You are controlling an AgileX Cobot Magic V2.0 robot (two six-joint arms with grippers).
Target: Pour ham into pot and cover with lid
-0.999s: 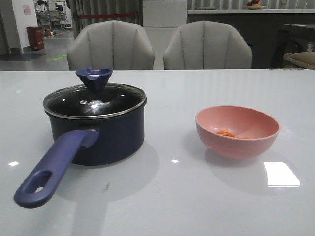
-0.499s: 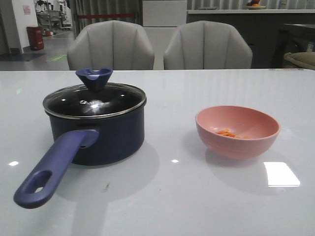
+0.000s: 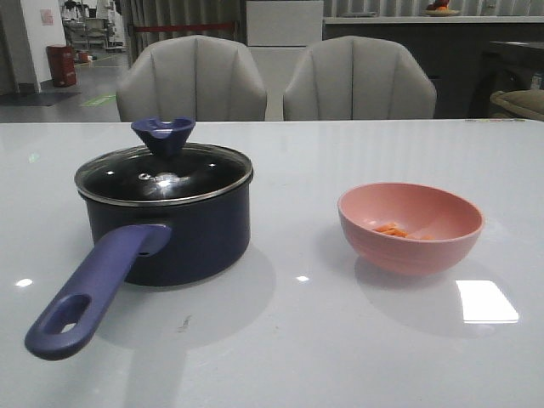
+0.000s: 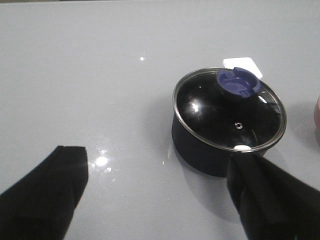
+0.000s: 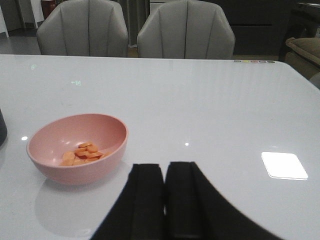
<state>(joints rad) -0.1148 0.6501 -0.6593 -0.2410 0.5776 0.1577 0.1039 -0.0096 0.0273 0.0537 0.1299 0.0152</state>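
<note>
ham (image 3: 393,229) not yet poured; the lid (image 3: 163,174) sits on the pot (image 3: 170,234).
front view: ham lies in the pink bowl (image 3: 411,228), apart from the pot on the desk (image 3: 297,340). left wrist view: left end effector (image 4: 155,195) spread open near the pot, so lifting the lid by its knob looks next. right wrist view: right end effector (image 5: 165,175) pressed closed, empty, near the bowl.
</note>
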